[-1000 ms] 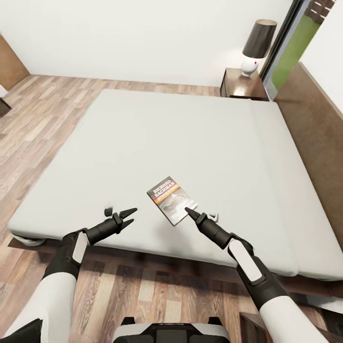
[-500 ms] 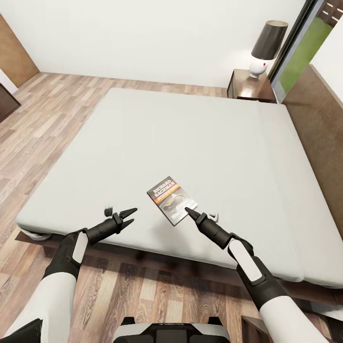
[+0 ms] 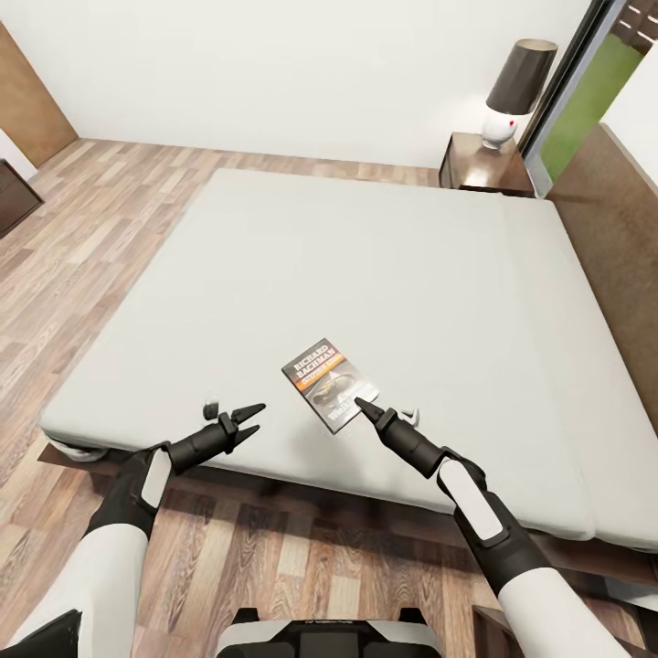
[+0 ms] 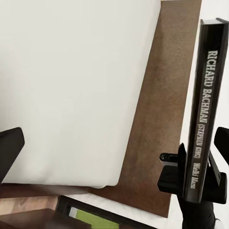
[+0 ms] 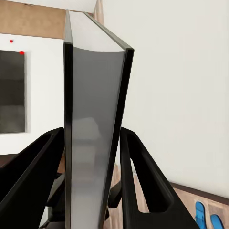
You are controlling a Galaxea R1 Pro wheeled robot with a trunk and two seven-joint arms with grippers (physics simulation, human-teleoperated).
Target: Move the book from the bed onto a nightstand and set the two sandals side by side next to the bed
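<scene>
We've got the book (image 3: 330, 386) pinched in our right gripper (image 3: 364, 406), left gripper (image 3: 250, 419) spread empty; next, carry it to the nightstand (image 3: 485, 165) far beyond it

Both arms reach fwd, elbows bent, white forearms w/ black wrists. Left pincer (image 3: 249, 419) hangs w/ fingers spread, nothing between them. Right pincer (image 3: 363, 405) is clamped on the book (image 3: 330, 384) (fingers either side of its page edge, wrist view).

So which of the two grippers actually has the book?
The right gripper: its fingers press both covers of the book. The left gripper hangs open beside it, holding nothing.
</scene>
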